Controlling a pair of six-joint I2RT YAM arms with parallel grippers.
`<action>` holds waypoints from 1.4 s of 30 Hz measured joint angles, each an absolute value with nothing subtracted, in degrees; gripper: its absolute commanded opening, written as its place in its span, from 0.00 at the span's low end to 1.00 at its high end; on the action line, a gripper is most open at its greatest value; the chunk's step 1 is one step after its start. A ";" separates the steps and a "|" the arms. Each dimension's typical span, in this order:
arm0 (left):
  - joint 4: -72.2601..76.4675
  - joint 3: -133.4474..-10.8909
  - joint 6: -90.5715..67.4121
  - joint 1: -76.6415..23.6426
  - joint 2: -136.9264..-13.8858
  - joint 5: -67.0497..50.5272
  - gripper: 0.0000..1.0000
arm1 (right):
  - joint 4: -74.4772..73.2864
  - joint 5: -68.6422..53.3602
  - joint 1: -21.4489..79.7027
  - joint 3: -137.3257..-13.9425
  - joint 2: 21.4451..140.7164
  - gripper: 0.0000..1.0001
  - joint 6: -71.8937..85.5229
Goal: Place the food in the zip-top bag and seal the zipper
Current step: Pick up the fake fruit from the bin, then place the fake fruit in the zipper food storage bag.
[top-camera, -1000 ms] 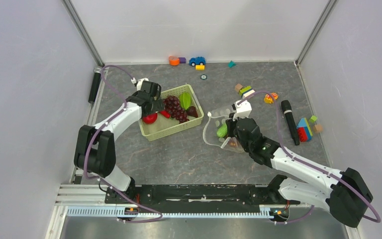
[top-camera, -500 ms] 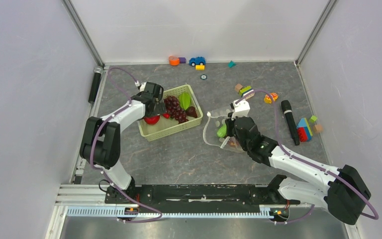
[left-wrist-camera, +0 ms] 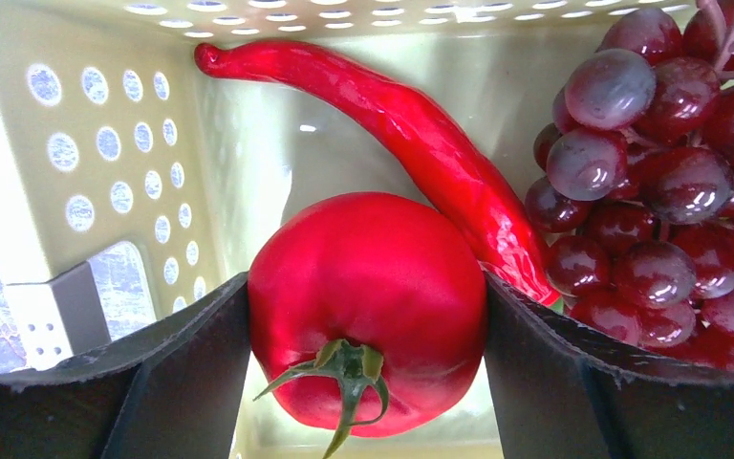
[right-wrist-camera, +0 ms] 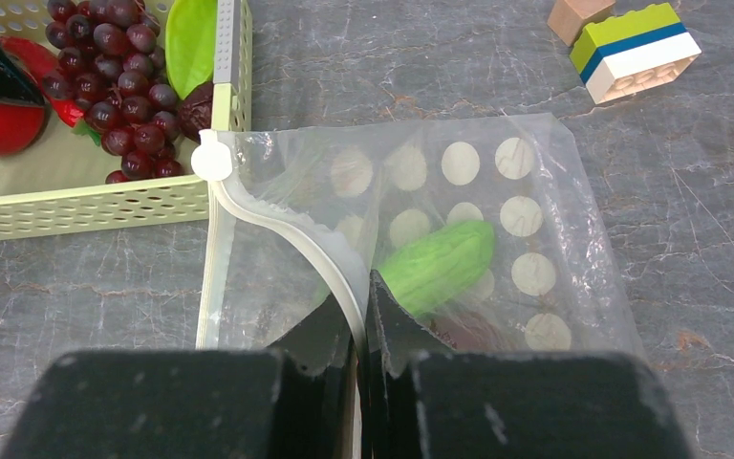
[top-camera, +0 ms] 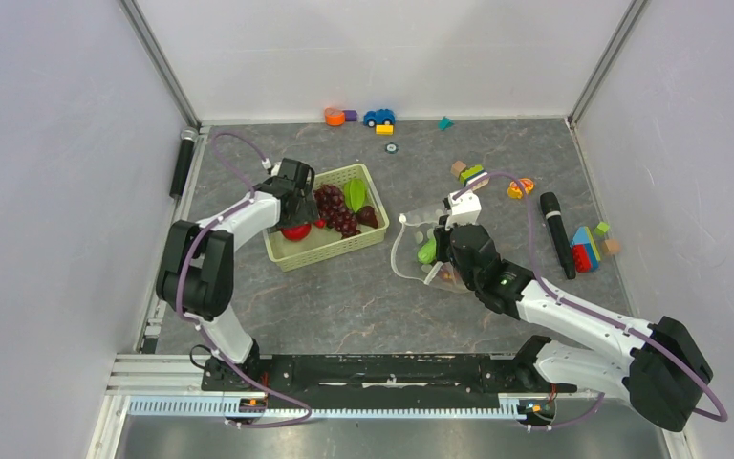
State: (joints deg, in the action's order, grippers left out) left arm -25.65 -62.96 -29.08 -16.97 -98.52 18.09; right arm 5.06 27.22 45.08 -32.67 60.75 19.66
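place: robot lab cell | signs: blank grey panel walls [top-camera: 48, 191], arm mounting rail [top-camera: 382, 367], toy props [top-camera: 588, 247]

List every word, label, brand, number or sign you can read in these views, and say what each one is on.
No readable text in any view.
zip-top bag: printed with plain white dots only, no letters.
basket, tomato, building block: no markings visible.
Small toys at the far edge, such as the blue car: too small in the top view to tell any marking.
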 measured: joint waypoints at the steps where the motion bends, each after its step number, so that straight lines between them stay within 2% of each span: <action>1: -25.76 -62.96 -29.10 -16.95 -98.37 17.80 0.56 | 5.06 27.22 45.08 -32.67 60.75 0.10 19.66; 7: -27.38 -62.74 -29.23 -16.95 -93.14 16.62 0.46 | 4.99 27.20 45.10 -32.67 60.60 0.10 19.68; 13: -27.05 -60.25 -29.43 -16.95 -79.85 13.50 0.44 | 4.84 26.98 45.08 -32.67 59.66 0.10 19.70; 20: -18.79 -53.10 -29.19 -21.08 -68.29 -6.33 0.42 | 5.08 24.60 45.08 -32.67 59.29 0.09 19.77; 27: -14.94 -52.42 -26.61 -38.70 -68.03 -15.40 0.41 | 5.13 22.41 45.08 -32.67 58.65 0.09 20.21; 32: -12.51 -53.47 -24.88 -45.58 -71.22 -17.85 0.40 | 5.15 21.43 45.08 -32.67 57.04 0.08 20.34; 42: -13.10 -57.91 -25.04 -50.68 -80.29 -7.25 0.40 | 6.92 15.33 45.08 -31.14 51.40 0.08 20.58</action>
State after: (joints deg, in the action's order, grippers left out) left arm -13.10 -57.91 -25.04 -50.68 -80.29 -7.25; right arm 6.92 15.33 45.08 -31.14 51.40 20.58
